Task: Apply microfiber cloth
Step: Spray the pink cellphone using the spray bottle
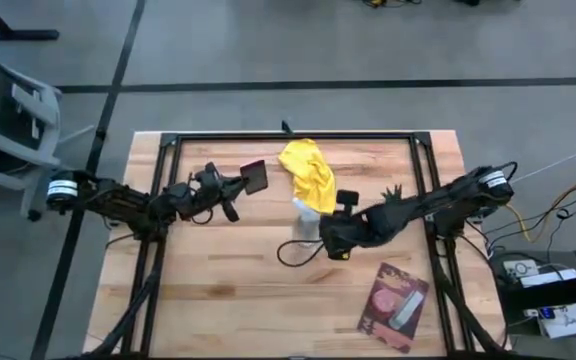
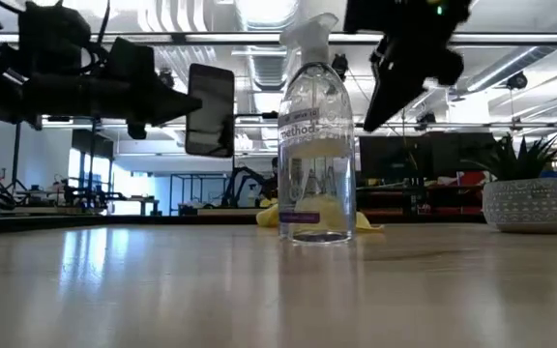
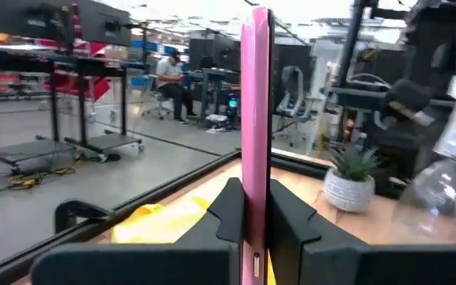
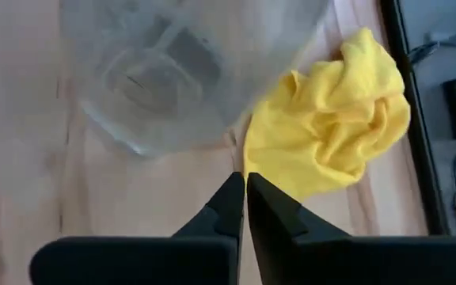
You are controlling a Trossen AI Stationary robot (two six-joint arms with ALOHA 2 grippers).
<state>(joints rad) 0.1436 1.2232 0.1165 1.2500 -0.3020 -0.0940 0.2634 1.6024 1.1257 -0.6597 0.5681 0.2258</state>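
Observation:
The yellow microfiber cloth [image 1: 308, 172] lies crumpled on the wooden table near its far edge, also seen in the right wrist view [image 4: 331, 134]. A clear spray bottle [image 1: 306, 216] stands upright just in front of it [image 2: 315, 145]. My right gripper [image 4: 244, 186] hovers shut above the table beside the bottle [image 1: 326, 240], over the cloth's near edge, touching nothing. My left gripper [image 1: 240, 183] is left of the cloth, raised off the table, shut on a dark phone with a pink rim [image 1: 255, 176]. My left gripper pinches the phone between its two fingers [image 3: 228, 214], one on each flat face, at the end nearest the gripper [image 3: 256, 229]. The fingers come level from the table's left. The phone stands on edge, lifted clear of the table [image 2: 211, 109].
A pink-and-dark flat packet [image 1: 396, 305] lies near the front right corner. A black cable loop [image 1: 293, 252] hangs from my right gripper. A potted plant [image 2: 525, 193] stands at the right side. A black frame [image 1: 288, 137] borders the tabletop.

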